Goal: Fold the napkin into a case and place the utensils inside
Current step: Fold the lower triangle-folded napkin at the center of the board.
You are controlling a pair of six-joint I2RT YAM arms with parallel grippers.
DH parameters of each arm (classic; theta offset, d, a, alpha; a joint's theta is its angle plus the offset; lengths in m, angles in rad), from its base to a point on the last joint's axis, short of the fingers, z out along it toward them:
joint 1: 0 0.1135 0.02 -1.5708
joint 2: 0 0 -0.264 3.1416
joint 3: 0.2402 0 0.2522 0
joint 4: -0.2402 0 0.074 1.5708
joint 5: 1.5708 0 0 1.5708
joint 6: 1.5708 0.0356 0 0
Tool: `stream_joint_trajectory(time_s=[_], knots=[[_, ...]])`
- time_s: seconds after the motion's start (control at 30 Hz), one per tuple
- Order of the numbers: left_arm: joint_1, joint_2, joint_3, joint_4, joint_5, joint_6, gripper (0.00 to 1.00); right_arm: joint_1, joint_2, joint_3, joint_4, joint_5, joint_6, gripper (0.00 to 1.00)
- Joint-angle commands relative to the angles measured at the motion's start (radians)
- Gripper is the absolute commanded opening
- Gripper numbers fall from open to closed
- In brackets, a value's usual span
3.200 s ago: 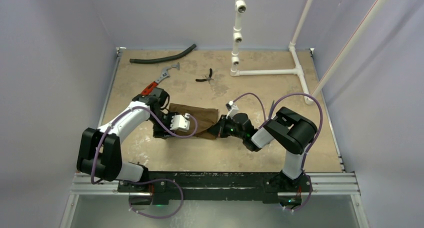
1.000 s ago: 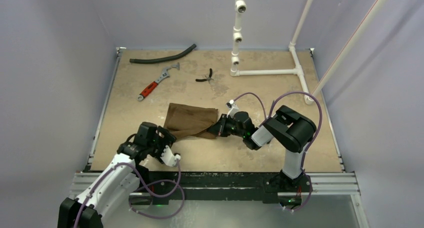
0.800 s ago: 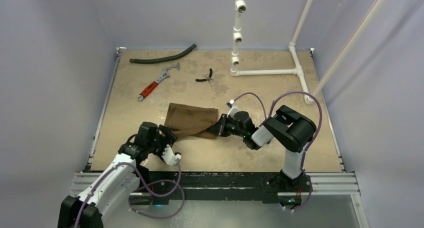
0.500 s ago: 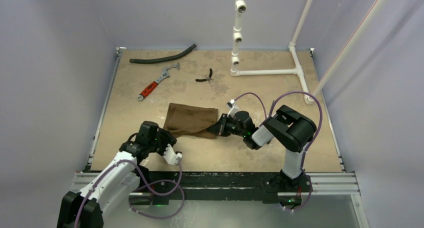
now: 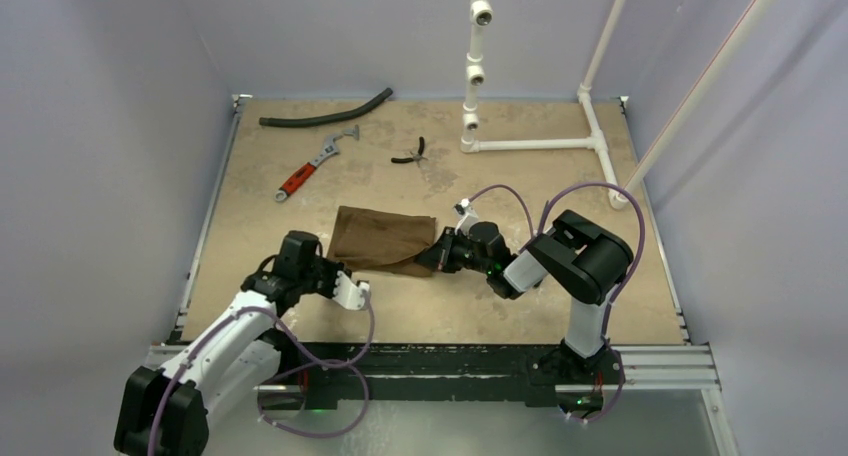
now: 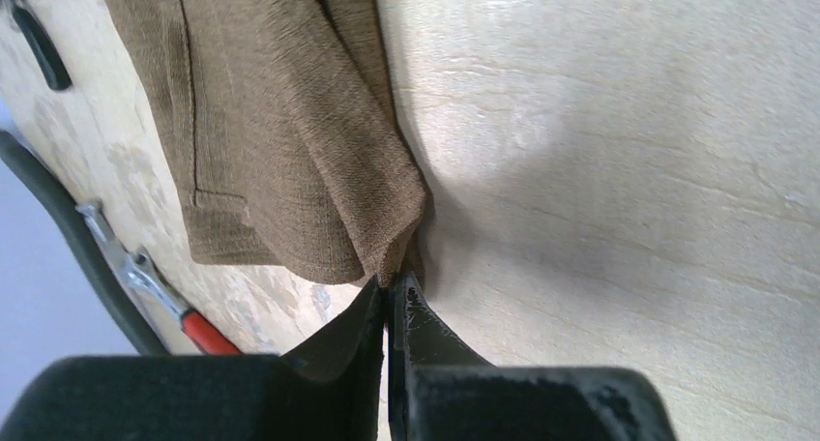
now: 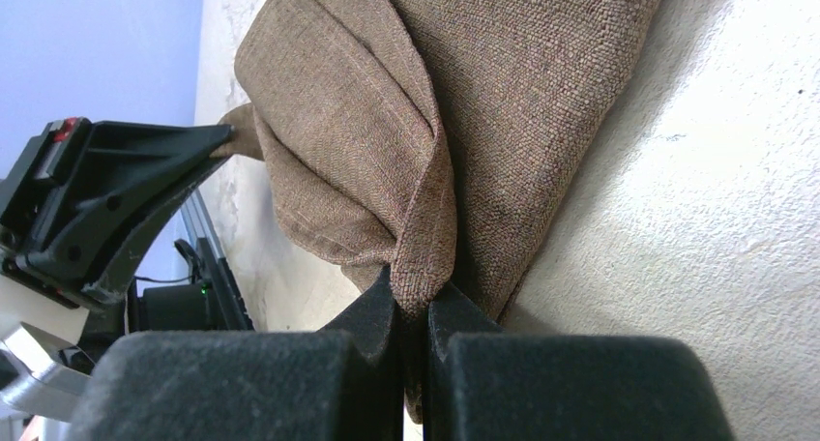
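The dark-brown napkin point(image 5: 385, 240) lies folded on the tan table point(image 5: 560, 306), with layered folds showing in both wrist views point(image 6: 290, 132) point(image 7: 464, 102). My left gripper point(image 5: 340, 274) is shut on its near-left corner point(image 6: 392, 291). That corner is drawn out to a point at the black fingertips point(image 7: 208, 146). My right gripper point(image 5: 433, 258) is shut on a pinched fold at the napkin's near-right corner point(image 7: 414, 291). The utensils are out of view.
A black hose point(image 5: 325, 111) lies along the far left edge. A red-handled wrench point(image 5: 312, 166) and small black pliers point(image 5: 410, 154) lie beyond the napkin. A white pipe frame point(image 5: 530, 143) stands at the back right. The wrench point(image 6: 160, 296) also shows in the left wrist view.
My left gripper has shut on the napkin's near-left corner. The right gripper has kept its hold and not moved.
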Motion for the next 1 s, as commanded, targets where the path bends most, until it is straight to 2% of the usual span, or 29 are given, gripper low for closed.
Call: stream_joint_trajectory(time_s=[0.0, 0.2, 0.3, 0.37, 0.43, 0.63, 0.73, 0.97], knots=[[0.007, 0.061, 0.071, 0.074, -0.018, -0.169, 0.00, -0.004, 0.004, 0.013, 0.018, -0.017, -0.017, 0.01], [0.013, 0.178, 0.168, 0.048, -0.005, -0.301, 0.00, -0.004, -0.049, 0.014, -0.031, -0.036, -0.059, 0.21], [0.013, 0.189, 0.190, 0.009, 0.011, -0.307, 0.00, -0.004, -0.125, 0.033, -0.123, -0.049, -0.115, 0.34], [0.013, 0.182, 0.192, -0.001, 0.014, -0.306, 0.00, -0.004, -0.182, 0.058, -0.206, -0.077, -0.152, 0.46], [0.013, 0.179, 0.195, -0.013, 0.015, -0.301, 0.00, -0.004, -0.234, 0.095, -0.320, -0.112, -0.211, 0.51], [0.013, 0.187, 0.200, -0.016, 0.008, -0.308, 0.00, -0.004, -0.304, 0.227, -0.690, -0.129, -0.375, 0.54], [0.013, 0.183, 0.200, -0.014, 0.008, -0.315, 0.00, -0.007, -0.333, 0.256, -0.850, -0.016, -0.422, 0.55], [0.013, 0.172, 0.198, -0.021, 0.011, -0.341, 0.00, -0.035, -0.266, 0.352, -0.944, 0.160, -0.464, 0.58]])
